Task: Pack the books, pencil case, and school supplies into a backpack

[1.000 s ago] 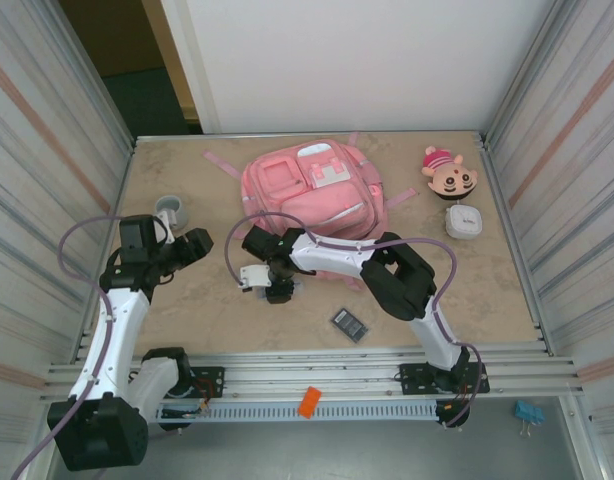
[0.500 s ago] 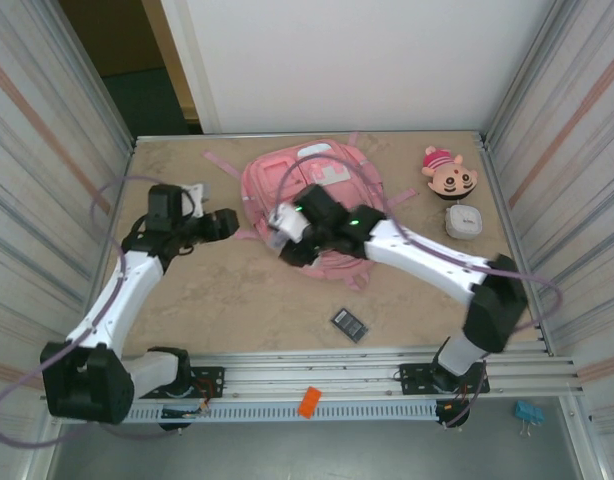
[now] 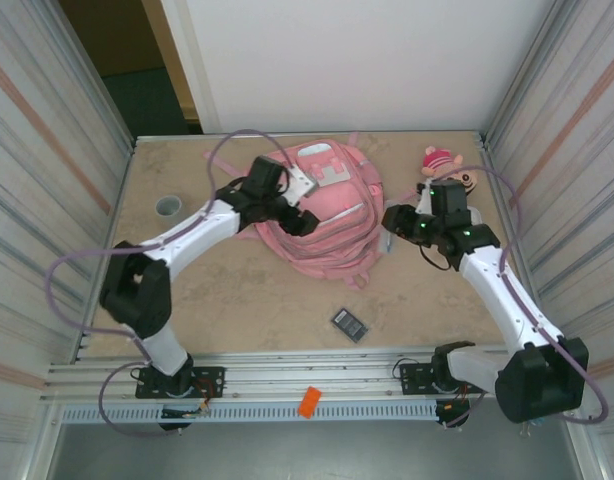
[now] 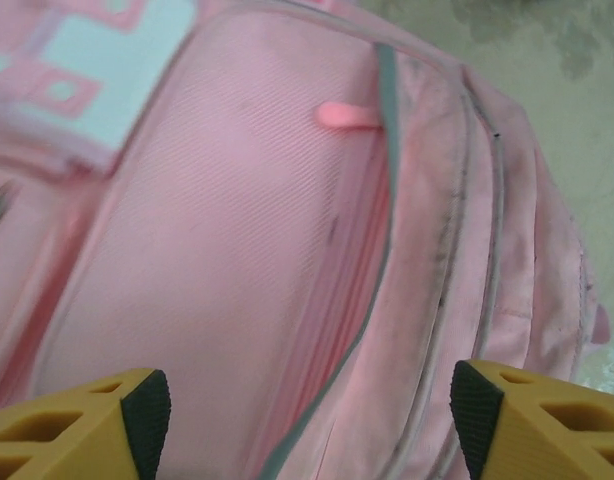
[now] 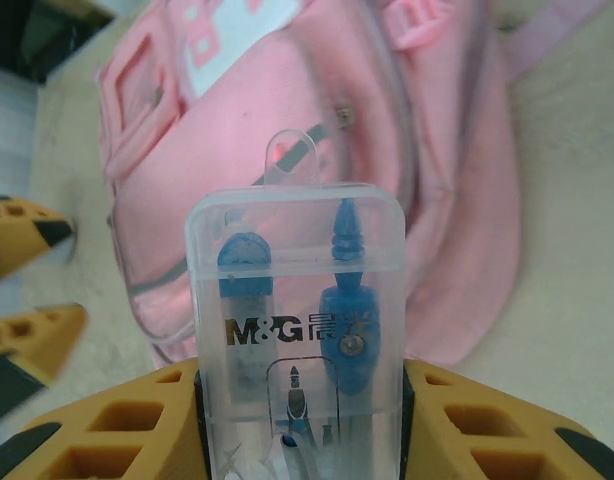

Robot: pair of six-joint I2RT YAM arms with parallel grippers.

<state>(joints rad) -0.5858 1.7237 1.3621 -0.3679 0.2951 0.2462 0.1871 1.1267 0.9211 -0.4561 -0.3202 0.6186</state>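
Right gripper [image 5: 299, 420] clamps the clear supplies case [image 5: 297, 300] beside the backpack [image 3: 327, 215] edge; left gripper [image 4: 307, 410] spread wide over its front.

A small grey round cup [image 3: 168, 206] stands upright near the left edge of the beige marbled desk [image 3: 237, 300]. A pink-hatted plush doll head [image 3: 439, 158] lies at the far right, partly hidden. A small orange plastic piece [image 3: 308, 402] rests on the front metal rail [image 3: 287, 368]

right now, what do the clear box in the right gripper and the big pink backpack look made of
Small clear rectangular box: looks like hard transparent plastic, glossy; the blue tools inside show through it. Large pink backpack: woven fabric, matte; a fine ribbed weave and stitched seams show.
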